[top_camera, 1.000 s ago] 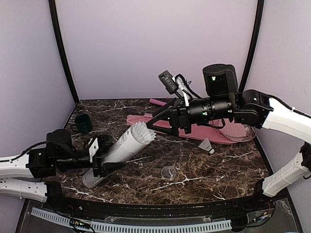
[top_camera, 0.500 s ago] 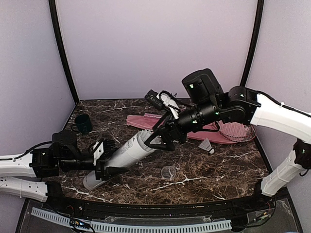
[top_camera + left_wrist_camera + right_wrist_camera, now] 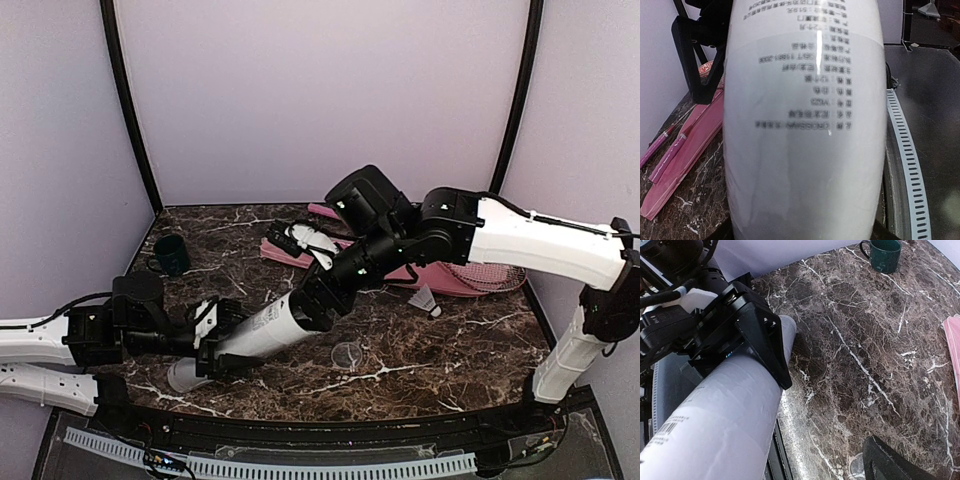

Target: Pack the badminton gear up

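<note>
One long pale grey printed tube (image 3: 265, 328) lies slanted just above the dark marbled table (image 3: 460, 350), its low end towards the left arm and its high end towards the middle. It is smooth and round, with rows of black print down its side (image 3: 805, 125). The left gripper (image 3: 215, 340) has its black jaws clamped around the lower part of the tube (image 3: 720, 425). The right gripper (image 3: 318, 298) sits at the tube's upper mouth. Only one of its dark fingers (image 3: 887, 462) shows in the right wrist view, so I cannot tell how its jaws stand.

One white feathered shuttlecock (image 3: 426, 298) lies on the table to the right, well apart from the tube. Just behind it lies one flat pink racket-shaped cover (image 3: 455, 280). One oval racket head with pink stringing (image 3: 492, 270) lies at its right end.

One small clear round disc (image 3: 347, 353) lies on the table near the tube. One small dark green cup (image 3: 171, 254) stands upright at the far left.
</note>
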Motion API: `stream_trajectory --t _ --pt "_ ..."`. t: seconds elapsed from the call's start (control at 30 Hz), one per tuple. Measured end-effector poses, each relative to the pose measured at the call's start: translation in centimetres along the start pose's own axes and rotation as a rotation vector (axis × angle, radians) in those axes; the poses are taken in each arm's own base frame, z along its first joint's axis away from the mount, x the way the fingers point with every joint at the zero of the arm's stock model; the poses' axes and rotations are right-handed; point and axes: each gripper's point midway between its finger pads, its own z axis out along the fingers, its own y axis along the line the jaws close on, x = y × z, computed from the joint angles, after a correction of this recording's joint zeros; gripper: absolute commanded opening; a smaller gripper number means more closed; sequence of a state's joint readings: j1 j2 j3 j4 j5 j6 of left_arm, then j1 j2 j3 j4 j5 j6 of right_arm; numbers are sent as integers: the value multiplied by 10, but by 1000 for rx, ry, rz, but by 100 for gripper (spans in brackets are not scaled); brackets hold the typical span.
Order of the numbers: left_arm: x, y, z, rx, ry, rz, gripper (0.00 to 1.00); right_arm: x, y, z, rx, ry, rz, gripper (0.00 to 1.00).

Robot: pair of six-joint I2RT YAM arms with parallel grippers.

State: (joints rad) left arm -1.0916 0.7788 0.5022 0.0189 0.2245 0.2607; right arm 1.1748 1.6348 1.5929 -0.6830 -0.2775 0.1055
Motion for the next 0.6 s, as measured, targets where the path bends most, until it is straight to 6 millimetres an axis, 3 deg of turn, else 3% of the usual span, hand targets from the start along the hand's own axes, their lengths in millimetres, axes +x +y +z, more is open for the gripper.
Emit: stream_trajectory --t 0.13,0.33,0.6 --pt "5 -2 0 10 18 5 49 6 -2 12 0 27 1 93" --pt "5 -2 0 11 20 6 49 5 -2 12 0 25 -4 93" --pt "6 -1 2 3 27 2 49 0 10 -7 -5 -22 -32 93"
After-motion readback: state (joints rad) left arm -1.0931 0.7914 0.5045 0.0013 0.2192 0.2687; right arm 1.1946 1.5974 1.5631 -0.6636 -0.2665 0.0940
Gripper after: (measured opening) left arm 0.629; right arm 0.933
